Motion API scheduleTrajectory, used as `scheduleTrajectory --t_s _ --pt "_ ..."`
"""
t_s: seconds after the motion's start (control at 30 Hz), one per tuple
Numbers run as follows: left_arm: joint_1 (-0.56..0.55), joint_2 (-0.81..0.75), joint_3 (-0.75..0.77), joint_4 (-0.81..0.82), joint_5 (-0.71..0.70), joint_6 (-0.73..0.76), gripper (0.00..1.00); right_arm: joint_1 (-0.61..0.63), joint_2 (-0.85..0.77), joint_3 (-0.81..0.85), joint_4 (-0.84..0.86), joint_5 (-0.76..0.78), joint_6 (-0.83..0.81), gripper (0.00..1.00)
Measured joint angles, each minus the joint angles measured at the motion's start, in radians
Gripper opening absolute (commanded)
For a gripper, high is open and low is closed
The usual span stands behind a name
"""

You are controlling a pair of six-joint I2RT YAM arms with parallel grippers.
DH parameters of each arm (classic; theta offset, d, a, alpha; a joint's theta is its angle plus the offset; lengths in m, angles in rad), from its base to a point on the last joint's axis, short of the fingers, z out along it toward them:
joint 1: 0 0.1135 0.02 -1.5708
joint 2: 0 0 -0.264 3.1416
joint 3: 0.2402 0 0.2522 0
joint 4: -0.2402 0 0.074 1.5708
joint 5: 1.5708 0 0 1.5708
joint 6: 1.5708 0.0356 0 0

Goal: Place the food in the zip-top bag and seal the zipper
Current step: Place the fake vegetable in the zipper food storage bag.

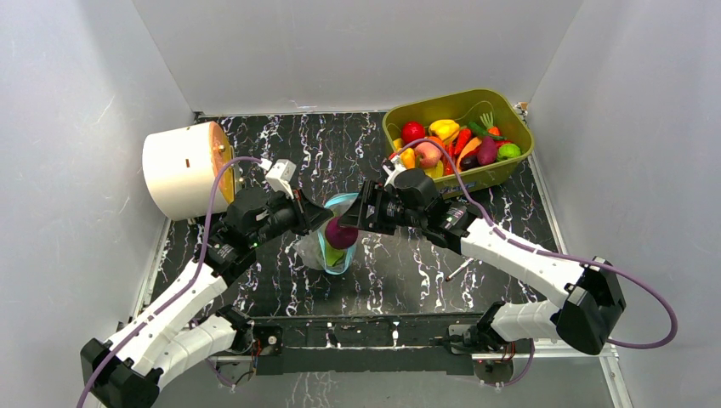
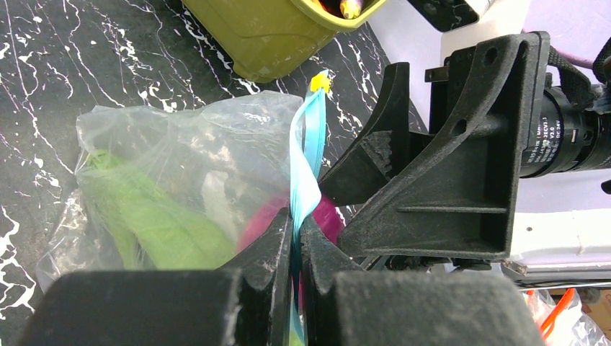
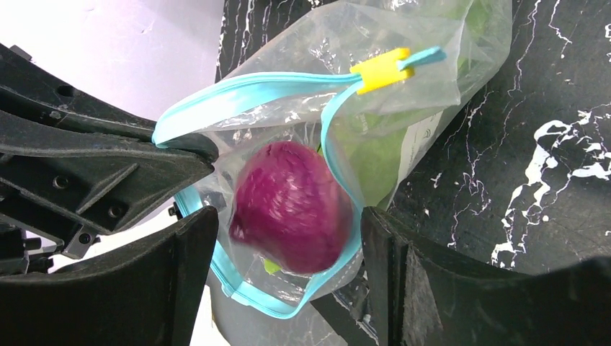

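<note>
Zip-top bag hangs in the air between the arms. Left gripper clamped on its zipper. Right gripper jaws wide apart; I see them straddling the purple onion inside the bag mouth.

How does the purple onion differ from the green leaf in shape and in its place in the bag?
The purple onion is round and bulky; the green leaf is flat and long. The onion sits at the open mouth, ringed by the zipper; the leaf lies deeper, toward the closed end of the zip-top bag. Both are toy food seen through the same clear plastic, and the bag is not yet sealed.
</note>
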Motion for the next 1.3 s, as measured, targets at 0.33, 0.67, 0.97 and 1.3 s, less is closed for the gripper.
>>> scheduleTrajectory --t_s 0.33,0.67,0.97,1.3 --pt "0.000 -0.013 0.000 -0.003 0.000 0.010 0.00 0.000 -0.014 0.000 0.013 -0.006 0.020 0.71" --pt "0.000 -0.030 -0.001 -0.032 -0.020 0.064 0.00 0.000 -0.042 0.012 0.030 -0.016 -0.025 0.68" --pt "0.000 -0.029 0.060 -0.115 -0.082 0.185 0.00 0.000 0.005 0.335 -0.191 0.200 -0.323 0.67" --pt "0.000 -0.042 0.103 -0.103 -0.100 0.275 0.00 -0.156 0.185 0.549 -0.344 0.467 -0.609 0.63"
